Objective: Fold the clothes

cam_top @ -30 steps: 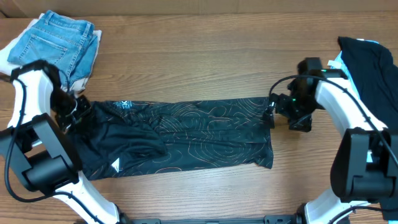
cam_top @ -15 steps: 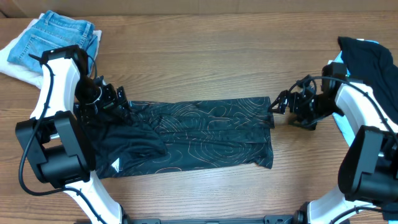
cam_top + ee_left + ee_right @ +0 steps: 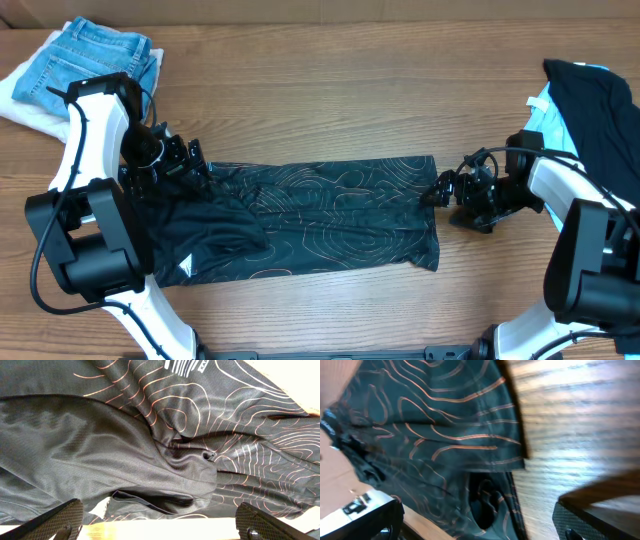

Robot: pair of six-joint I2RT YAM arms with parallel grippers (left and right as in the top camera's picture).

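Note:
The clothes, a black jersey (image 3: 330, 215) with thin orange contour lines, lie spread along the middle of the table, bunched and partly folded over at the left end. My left gripper (image 3: 195, 168) hangs over the jersey's upper left edge, open. In the left wrist view the jersey (image 3: 125, 450) fills the frame and the left gripper (image 3: 159, 527) holds nothing between its wide jaws. My right gripper (image 3: 438, 190) sits at the jersey's right edge, open. In the right wrist view the jersey's hem corner (image 3: 435, 435) lies between the spread jaws of the right gripper (image 3: 480, 527), with no fabric pinched.
Blue jeans (image 3: 95, 70) lie folded at the back left on a white cloth (image 3: 25, 105). A plain black garment (image 3: 595, 110) lies at the right edge over a light blue cloth (image 3: 545, 112). Bare wooden table (image 3: 320, 110) stretches behind the jersey.
My left gripper has opened, letting go of the fabric, and swung from the jersey's left end to its upper left edge. The right gripper has dropped lower and closer to the right hem.

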